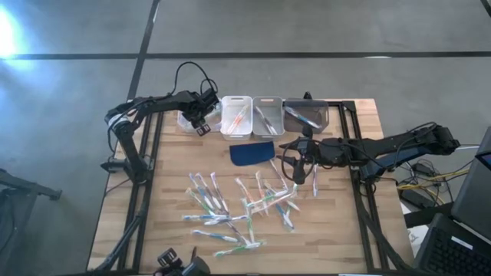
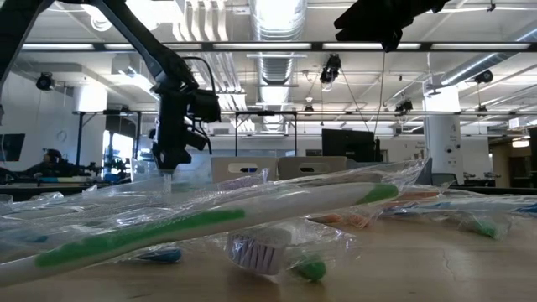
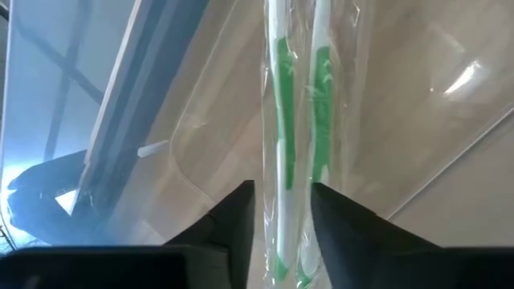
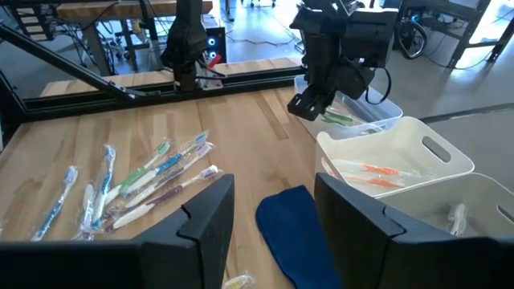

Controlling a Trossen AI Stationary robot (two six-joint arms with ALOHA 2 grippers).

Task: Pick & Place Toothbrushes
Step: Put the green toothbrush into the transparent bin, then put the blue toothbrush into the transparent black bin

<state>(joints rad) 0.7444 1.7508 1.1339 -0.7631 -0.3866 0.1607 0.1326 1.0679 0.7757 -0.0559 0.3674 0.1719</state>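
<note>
Releasing green brushes (image 3: 299,120) into leftmost bin (image 1: 186,120); left gripper (image 3: 281,210) parting around them. Waiting over blue pad (image 1: 252,152), right gripper (image 4: 269,210) open, empty. Next: fetching from pile (image 1: 230,211).

Wrapped toothbrushes (image 1: 234,211) lie scattered flat on the tabletop (image 1: 337,238); green-accented ones (image 3: 299,120) lie in a clear bin (image 1: 188,119).

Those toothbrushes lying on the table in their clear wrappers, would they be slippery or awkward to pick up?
Probably a bit. Each toothbrush sits in a loose, glossy clear wrapper, so fingers may slide on the film rather than bite the handle. The handles look thin and stiff, likely light, so a nudge could skid them. In the pile they overlap, so lifting one may drag its neighbours along.
</note>
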